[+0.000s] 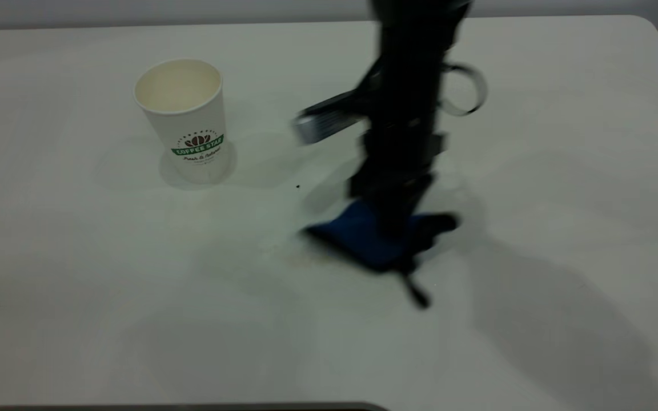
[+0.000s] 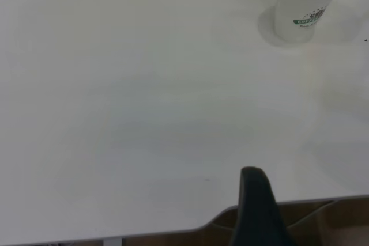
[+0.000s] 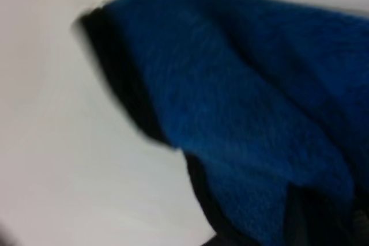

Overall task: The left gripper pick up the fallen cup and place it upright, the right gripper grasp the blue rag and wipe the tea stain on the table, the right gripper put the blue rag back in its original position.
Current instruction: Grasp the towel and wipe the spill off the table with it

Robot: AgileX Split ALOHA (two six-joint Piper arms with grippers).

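The cup (image 1: pixel 183 117) stands upright on the white table (image 1: pixel 563 171) at the left, with its cream inside showing; it also appears far off in the left wrist view (image 2: pixel 308 1). My right gripper (image 1: pixel 393 225) reaches down at the middle and is shut on the blue rag (image 1: pixel 363 235), pressing it on the tabletop. The rag fills about half of the right wrist view (image 3: pixel 242 102). A faint amber smear of the tea stain (image 1: pixel 300 260) shows at the rag's near left edge. My left gripper is out of the exterior view; one dark finger (image 2: pixel 255 200) shows over the table's near edge.
A tiny dark speck (image 1: pixel 297 186) lies on the table between the cup and the rag. The rag's black loop tail (image 1: pixel 417 294) trails towards the front. The table's rounded corner (image 1: pixel 657 28) is at the far right.
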